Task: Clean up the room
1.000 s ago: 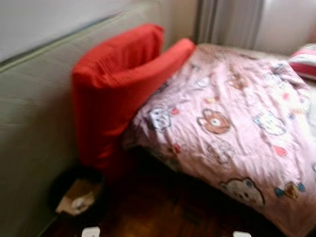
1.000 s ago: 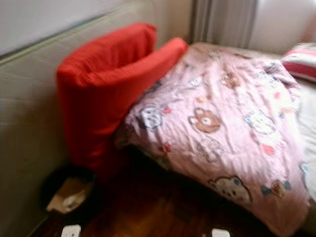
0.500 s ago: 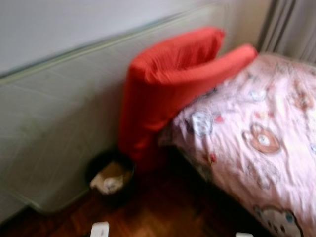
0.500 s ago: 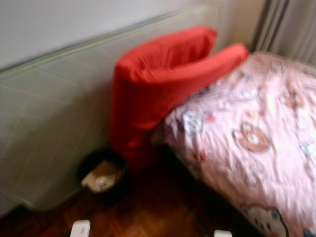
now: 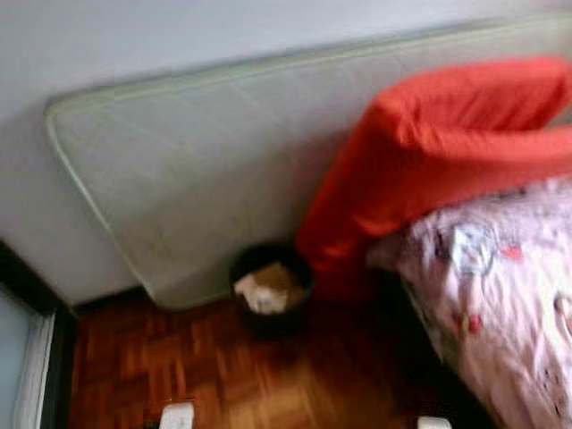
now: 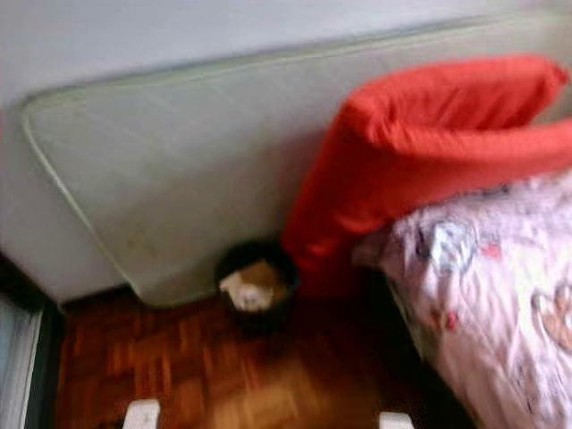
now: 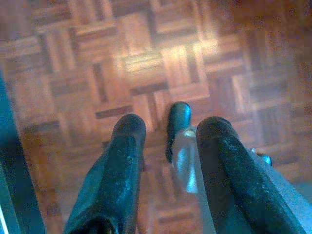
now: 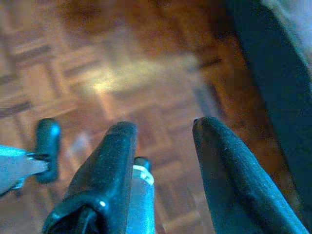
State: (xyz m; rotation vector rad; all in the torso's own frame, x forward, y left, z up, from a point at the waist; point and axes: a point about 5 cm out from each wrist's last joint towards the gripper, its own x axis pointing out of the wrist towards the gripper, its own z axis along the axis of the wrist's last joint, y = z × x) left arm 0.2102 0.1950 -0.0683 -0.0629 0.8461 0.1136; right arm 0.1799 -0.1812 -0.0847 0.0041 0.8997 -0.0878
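A small black waste bin stands on the parquet floor at the foot of a leaning mattress, with crumpled paper and cardboard inside. A big red cushion slumps from the bed down beside the bin. A pink cartoon-print duvet covers the bed on the right. My left gripper hangs open over bare parquet with nothing between its fingers. My right gripper hangs open above the floor beside the bed's dark edge.
A pale green mattress leans on the white wall. A dark door frame runs along the left edge. Parquet floor stretches between me and the bin. The pictures are blurred.
The whole picture has swung left: the camera turned. The bin now sits near the middle, more mattress and floor show, and the bed has slid to the right. Nothing itself moved.
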